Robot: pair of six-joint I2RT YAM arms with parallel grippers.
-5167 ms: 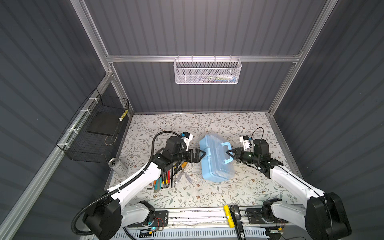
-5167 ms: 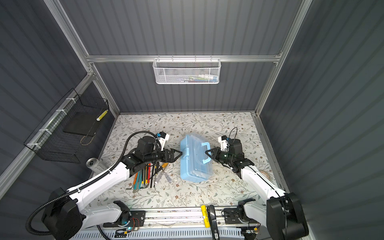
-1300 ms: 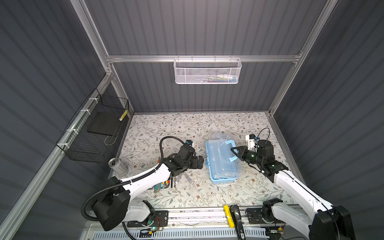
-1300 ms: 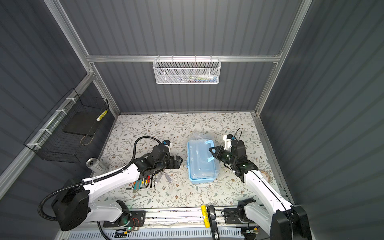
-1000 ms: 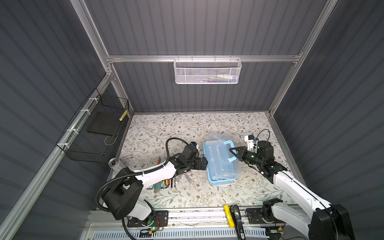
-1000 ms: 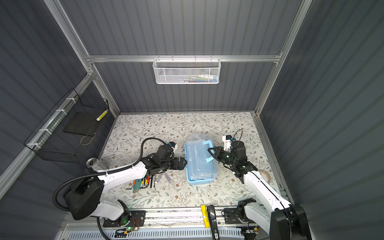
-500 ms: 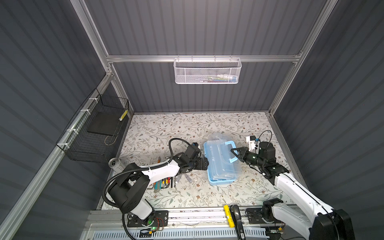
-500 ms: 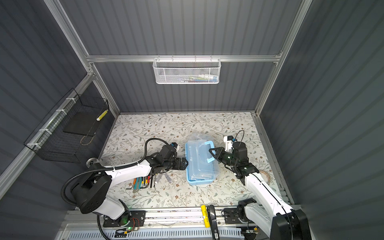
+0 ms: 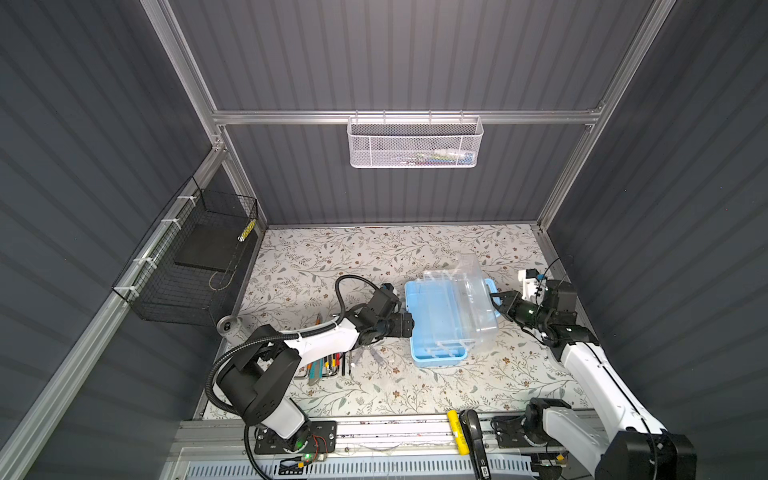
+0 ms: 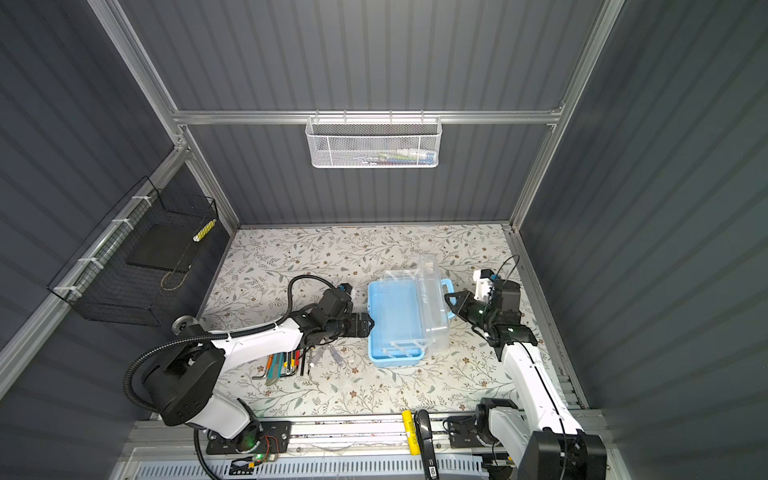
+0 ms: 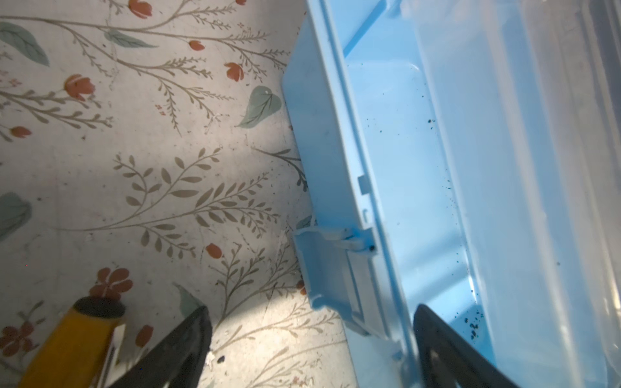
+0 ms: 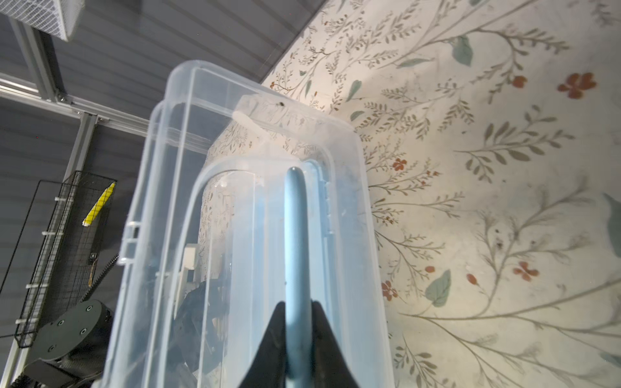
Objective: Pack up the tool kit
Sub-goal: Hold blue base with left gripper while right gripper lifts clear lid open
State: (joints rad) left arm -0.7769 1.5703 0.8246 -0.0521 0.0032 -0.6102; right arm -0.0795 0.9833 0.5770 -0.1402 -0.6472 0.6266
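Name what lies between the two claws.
The tool kit, lid up, fills the gap: left claw straddles the wall by its latch, right claw pinches its handle. Both top views show it.

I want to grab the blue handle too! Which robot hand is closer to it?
Right. The right gripper pinches the handle; the left gripper sits across the tool kit, by its latch.

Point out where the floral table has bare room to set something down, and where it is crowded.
Free: the wide back strip of the table between the rear wall and the tool kit, and the front strip between kit and front rail. Crowded: left of the kit, where loose drivers lie under the left arm, and right, by the right tool.
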